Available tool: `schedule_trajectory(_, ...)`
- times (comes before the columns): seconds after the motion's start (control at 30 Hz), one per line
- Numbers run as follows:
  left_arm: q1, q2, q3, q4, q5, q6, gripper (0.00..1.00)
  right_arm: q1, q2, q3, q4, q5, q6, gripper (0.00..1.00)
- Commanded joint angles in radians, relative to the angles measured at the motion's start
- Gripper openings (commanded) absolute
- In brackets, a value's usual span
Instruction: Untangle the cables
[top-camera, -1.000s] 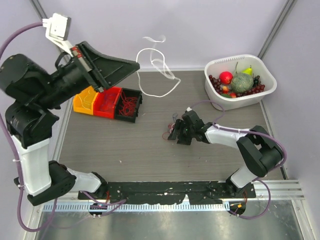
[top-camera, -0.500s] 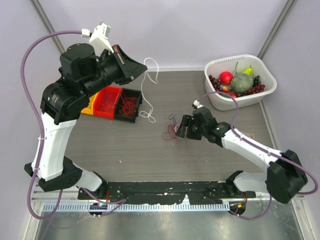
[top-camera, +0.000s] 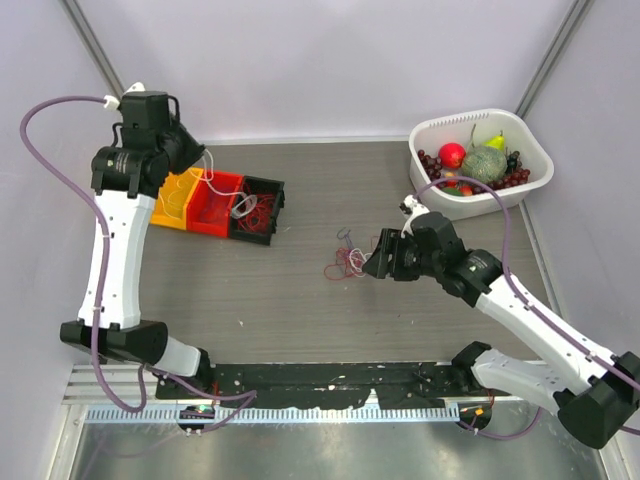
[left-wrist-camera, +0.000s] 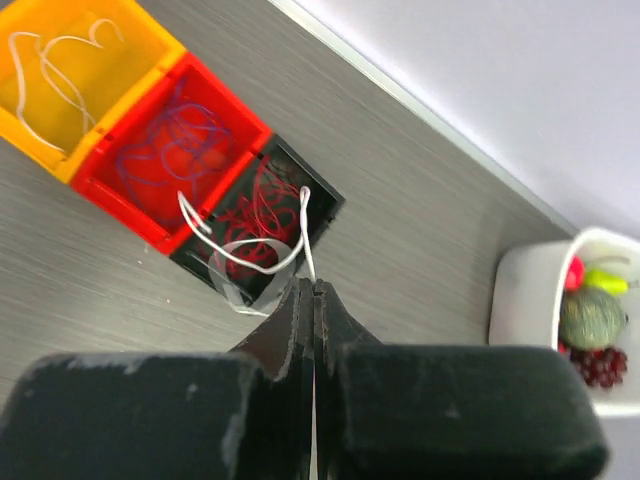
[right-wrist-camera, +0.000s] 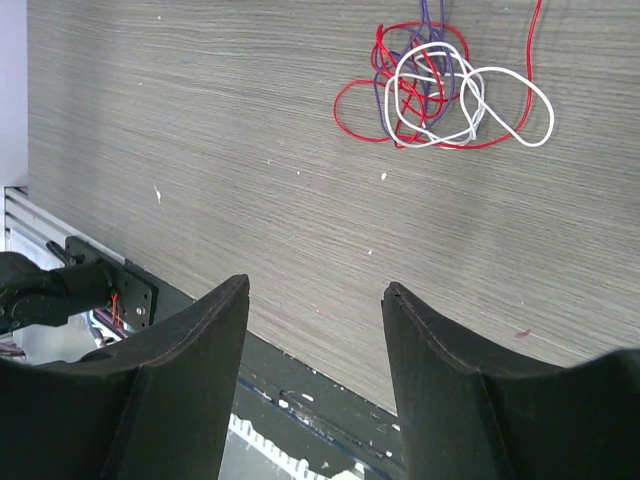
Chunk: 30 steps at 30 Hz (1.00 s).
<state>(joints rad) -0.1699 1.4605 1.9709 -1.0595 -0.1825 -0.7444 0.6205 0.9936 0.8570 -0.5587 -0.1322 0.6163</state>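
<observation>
Pressed fully together: left jaws, pinching one thin white cable (left-wrist-camera: 240, 262) at its end, the slack looping down over the black bin (left-wrist-camera: 320, 185) and the red bin (left-wrist-camera: 228, 92), with the yellow bin (left-wrist-camera: 35, 160) alongside. Spread wide and holding nothing: right jaws, hovering above the table (right-wrist-camera: 200, 150). Just ahead, flat on the table, lie the cables (right-wrist-camera: 440, 85), a small knot of red, white and purple strands. Well beyond, at the far right, a white fruit basket (top-camera: 470, 205).

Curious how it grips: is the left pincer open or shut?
Shut: the left pincer pinches a white cable between touching fingers, above the bins.
</observation>
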Motion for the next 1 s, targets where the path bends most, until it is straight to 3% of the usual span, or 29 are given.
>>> schedule_trajectory(0.0, 0.124, 0.027, -0.020, 0.156, 0.032, -0.035, 0.00, -0.001, -0.061, 0.091, -0.098, 0.008, -0.058, 0.61)
schedule_trajectory(0.17, 0.237, 0.107, -0.017, 0.246, 0.069, -0.070, 0.00, -0.001, -0.104, 0.106, -0.133, -0.012, -0.076, 0.61)
schedule_trajectory(0.57, 0.447, 0.277, 0.063, 0.274, 0.178, -0.164, 0.00, -0.001, -0.214, 0.096, -0.170, 0.037, -0.050, 0.61)
schedule_trajectory(0.7, 0.466, 0.323, 0.063, 0.309, 0.251, -0.170, 0.00, -0.001, -0.231, 0.099, -0.182, 0.043, -0.041, 0.61)
schedule_trajectory(0.97, 0.491, 0.354, 0.054, 0.368, 0.270, -0.230, 0.00, -0.001, -0.233, 0.134, -0.207, 0.086, -0.043, 0.61)
